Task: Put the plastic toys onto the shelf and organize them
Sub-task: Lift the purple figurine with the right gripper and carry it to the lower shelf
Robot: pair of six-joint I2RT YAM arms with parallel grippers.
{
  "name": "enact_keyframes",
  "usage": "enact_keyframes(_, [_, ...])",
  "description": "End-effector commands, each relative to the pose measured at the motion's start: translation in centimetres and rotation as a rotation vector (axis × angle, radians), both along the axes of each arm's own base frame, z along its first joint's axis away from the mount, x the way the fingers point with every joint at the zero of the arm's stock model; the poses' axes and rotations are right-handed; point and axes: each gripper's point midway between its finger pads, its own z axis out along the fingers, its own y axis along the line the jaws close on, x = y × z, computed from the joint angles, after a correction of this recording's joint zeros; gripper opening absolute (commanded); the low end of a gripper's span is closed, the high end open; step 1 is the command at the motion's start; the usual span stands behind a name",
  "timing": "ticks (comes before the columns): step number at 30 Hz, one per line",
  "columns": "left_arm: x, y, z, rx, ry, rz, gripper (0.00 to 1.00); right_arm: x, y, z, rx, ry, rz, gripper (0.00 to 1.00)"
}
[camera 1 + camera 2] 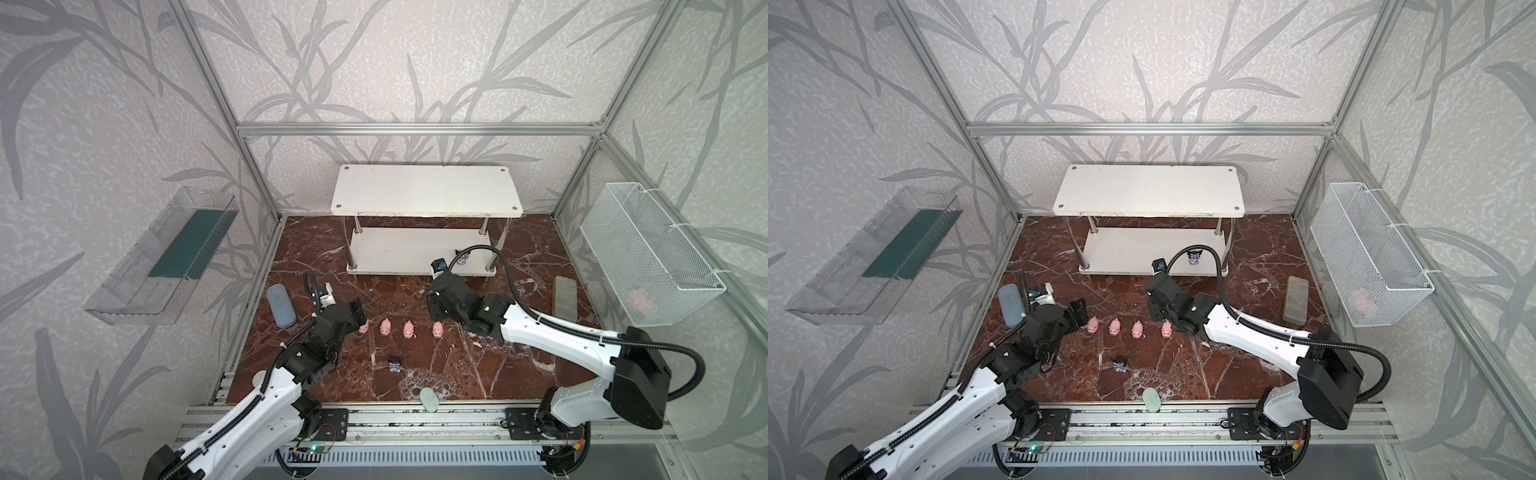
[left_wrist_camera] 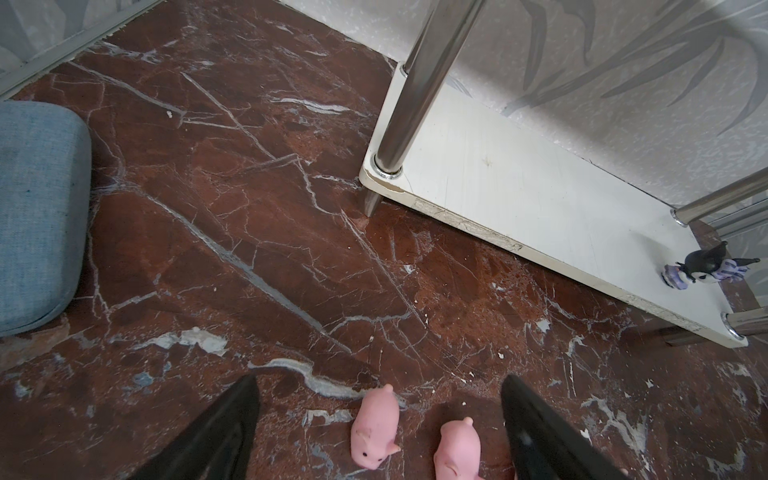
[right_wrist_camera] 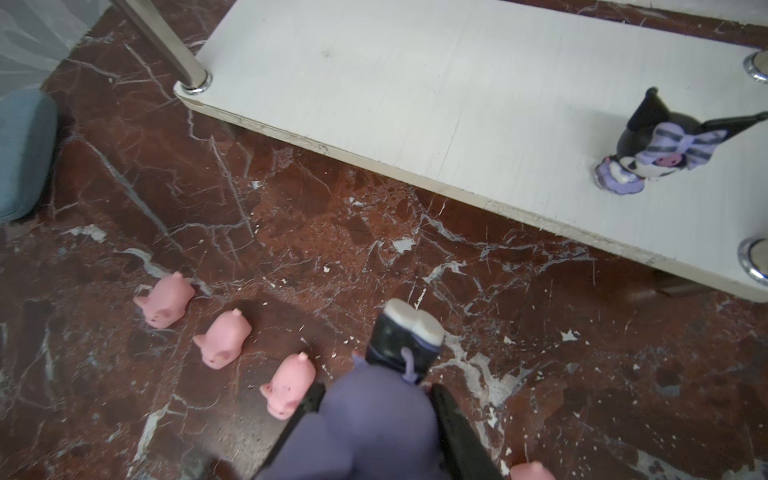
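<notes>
Gripping a black-and-purple toy (image 3: 374, 432), the right gripper (image 3: 376, 399) is seen nearly closed, with its two black fingers (image 3: 453, 424) pressed on the toy's sides. That toy is lifted off the brown table (image 3: 291, 208). The right arm (image 1: 552, 332) is stretched in from the front right toward the middle, and its wrist is bent down. The gripper is held just beside the fourth pig (image 1: 437, 330) from the left in a row of five pink pigs (image 1: 408, 329), which are lined up side by side on the table.

The left gripper (image 2: 379, 384) is opened wide, and nothing is held in it. In the left wrist view, two pigs from the left end of the row are seen on the table between its fingers. The left arm (image 1: 266, 395) is reached in from the front left, bent at the elbow, and the gripper is tipped down over the left end of the row.

The shelf (image 1: 424, 189) is stood at the back of the table, well apart from the pigs. A second black-and-purple toy (image 3: 660, 153) is stood on its lower board, near the front right post. A third black-and-purple toy (image 1: 395, 364) is seen on the table, near the pigs, on the side away from the shelf.
</notes>
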Motion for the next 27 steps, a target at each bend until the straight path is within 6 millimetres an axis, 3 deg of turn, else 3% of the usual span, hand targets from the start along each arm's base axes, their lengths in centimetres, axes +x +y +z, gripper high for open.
enact_keyframes(1, [-0.2,0.4,-0.3,0.007,-0.001,0.015,0.89,2.2,1.0,0.4,-0.004,-0.024,0.031,0.35])
enact_keyframes(17, [-0.2,0.3,-0.6,0.013,0.007,0.01,0.89,9.7,1.8,-1.6,-0.049,-0.033,0.018,0.35])
enact_keyframes(27, [0.0,0.2,-0.7,0.014,0.005,0.013,0.89,12.4,1.7,-2.2,-0.065,-0.033,0.0,0.34])
